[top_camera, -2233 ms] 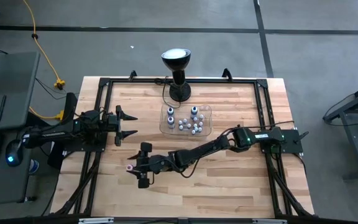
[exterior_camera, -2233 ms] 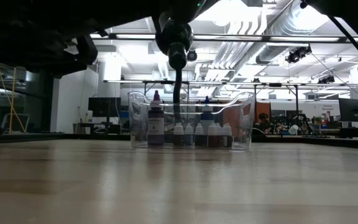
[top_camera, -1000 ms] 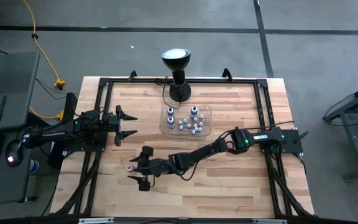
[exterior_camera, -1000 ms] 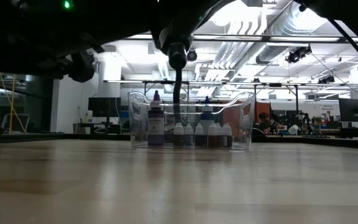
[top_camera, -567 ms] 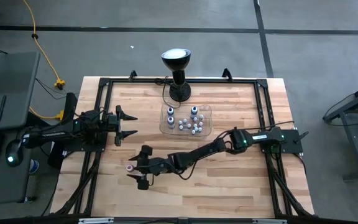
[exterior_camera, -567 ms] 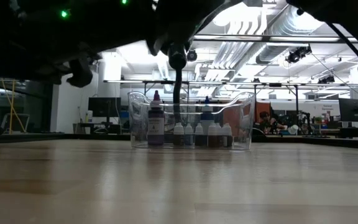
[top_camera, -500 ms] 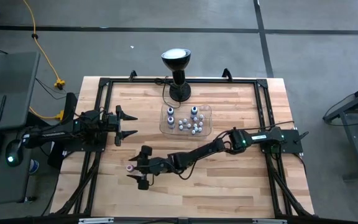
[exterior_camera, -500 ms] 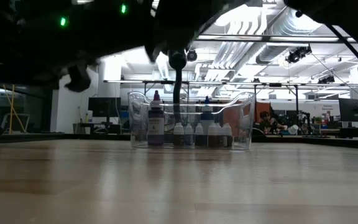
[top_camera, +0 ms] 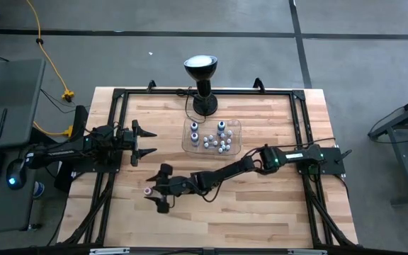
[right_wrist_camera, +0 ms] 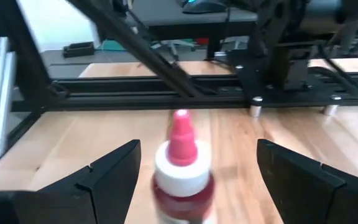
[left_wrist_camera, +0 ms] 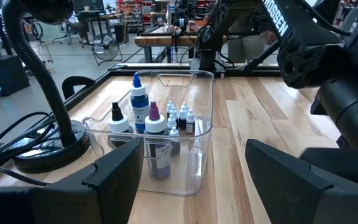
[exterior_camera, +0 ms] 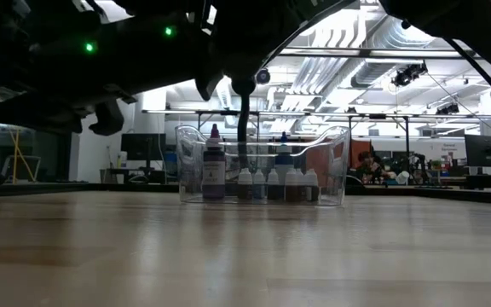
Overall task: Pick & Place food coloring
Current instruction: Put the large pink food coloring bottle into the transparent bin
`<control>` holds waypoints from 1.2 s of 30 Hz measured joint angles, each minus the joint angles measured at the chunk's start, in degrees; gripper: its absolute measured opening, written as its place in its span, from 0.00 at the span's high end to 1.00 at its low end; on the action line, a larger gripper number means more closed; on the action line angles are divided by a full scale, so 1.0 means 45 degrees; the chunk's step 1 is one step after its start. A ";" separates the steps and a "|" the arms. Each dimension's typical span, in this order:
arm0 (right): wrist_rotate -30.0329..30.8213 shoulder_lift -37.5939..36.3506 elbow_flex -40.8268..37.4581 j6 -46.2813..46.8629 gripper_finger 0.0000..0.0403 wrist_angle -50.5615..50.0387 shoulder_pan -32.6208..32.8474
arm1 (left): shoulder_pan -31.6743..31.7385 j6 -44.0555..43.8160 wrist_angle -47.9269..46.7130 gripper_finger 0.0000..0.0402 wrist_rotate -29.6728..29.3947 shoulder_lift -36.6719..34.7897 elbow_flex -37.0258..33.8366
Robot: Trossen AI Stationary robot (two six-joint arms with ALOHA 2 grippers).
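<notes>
- Right gripper (top_camera: 156, 192): reaching across to the table's left-front area, low over the wood. Fingers (right_wrist_camera: 114, 171) spread wide, nothing clamped between them.
- Pink bottle (right_wrist_camera: 182, 171): stands upright on the wood between the two spread fingers, pink nozzle above a white collar. No contact with either finger can be made out. From above it shows as a small pink spot (top_camera: 148, 191) just ahead of the fingertips.
- Left gripper (top_camera: 146, 141): parked at the table's left edge, pointing toward the middle, jaws apart and empty. Well apart from the pink bottle.
- Clear tray (top_camera: 235, 137): sits toward the back of the table, centre. Well apart from both grippers.
- Food coloring bottles (exterior_camera: 267, 183): a cluster standing upright inside the tray. Small white-capped ones are grouped together; a taller dark purple one (exterior_camera: 214, 170) stands at one end. The left wrist view shows a tall blue bottle (left_wrist_camera: 139, 105) among them.
- Black lamp (top_camera: 202, 80): just behind the tray, on a round base, with its cord trailing onto the wood.
- Table (top_camera: 261, 212): light wood planks inside a black frame.
</notes>
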 joint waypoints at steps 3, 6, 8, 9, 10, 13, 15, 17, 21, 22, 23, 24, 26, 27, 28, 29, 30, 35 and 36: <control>-0.0469 0.0000 0.0000 -0.0032 0.23 0.0002 0.0015 | 0.0001 0.0000 0.0002 0.31 -0.0002 0.0000 0.0000; -0.0533 0.0000 0.0000 -0.0370 0.23 -0.0001 0.0029 | 0.0000 0.0000 0.0000 0.31 0.0000 0.0000 0.0000; -0.0609 0.0000 0.0000 -0.0436 0.24 -0.0001 0.0006 | -0.0002 -0.0003 0.0000 0.31 -0.0002 0.0000 0.0000; -0.0747 0.0000 0.0000 -0.0440 0.24 0.0003 -0.0003 | -0.0002 0.0001 0.0000 0.31 -0.0002 0.0000 0.0000; -0.0914 -0.0002 0.0000 -0.0449 0.25 0.0003 -0.0007 | -0.0001 -0.0003 0.0000 0.31 -0.0002 0.0000 0.0000; -0.0963 -0.0005 0.0000 -0.0452 0.29 -0.0001 -0.0015 | 0.0001 -0.0001 0.0000 0.31 -0.0002 0.0000 0.0000; -0.0986 -0.0005 0.0000 -0.0452 0.33 -0.0001 -0.0019 | 0.0003 0.0002 0.0000 0.31 -0.0002 0.0000 0.0000; -0.0991 -0.0005 0.0000 -0.0452 0.36 -0.0001 -0.0029 | 0.0001 0.0000 0.0000 0.31 -0.0002 0.0000 0.0000; -0.0996 -0.0015 0.0000 -0.0454 0.41 -0.0001 -0.0034 | -0.0001 -0.0002 0.0000 0.31 -0.0002 0.0000 0.0000; -0.0991 -0.0015 0.0000 -0.0452 0.41 -0.0001 -0.0034 | -0.0001 -0.0001 0.0000 0.31 -0.0002 0.0000 0.0000; -0.0986 -0.0019 -0.0005 -0.0455 0.42 -0.0001 -0.0034 | 0.0002 0.0000 0.0000 0.31 -0.0002 0.0000 0.0000; -0.0986 -0.0019 -0.0005 -0.0455 0.43 -0.0001 -0.0034 | 0.0003 -0.0001 0.0000 0.31 -0.0002 0.0000 0.0000; -0.0968 -0.0019 -0.0009 -0.0452 0.44 -0.0001 -0.0034 | -0.0002 0.0001 0.0000 0.31 -0.0002 0.0000 0.0000; -0.0897 -0.0023 -0.0023 -0.0452 0.44 -0.0006 -0.0034 | -0.0002 -0.0002 0.0000 0.31 -0.0002 0.0000 0.0000; -0.0847 -0.0024 -0.0049 -0.0452 0.45 -0.0001 -0.0034 | 0.0000 0.0000 0.0000 0.31 -0.0002 0.0000 0.0000; -0.0791 -0.0024 -0.0058 -0.0452 0.46 -0.0009 -0.0034 | 0.0000 0.0000 0.0000 0.31 -0.0002 0.0000 0.0000; -0.0768 -0.0024 -0.0058 -0.0452 0.47 -0.0020 -0.0034 | 0.0001 0.0001 0.0000 0.31 -0.0002 0.0000 0.0000; -0.0748 -0.0024 -0.0063 -0.0452 0.52 -0.0036 -0.0034 | 0.0003 0.0002 0.0000 0.31 -0.0002 0.0000 0.0000; -0.0748 -0.0024 -0.0061 -0.0452 0.53 -0.0050 -0.0034 | 0.0000 0.0000 0.0000 0.31 -0.0002 0.0000 0.0000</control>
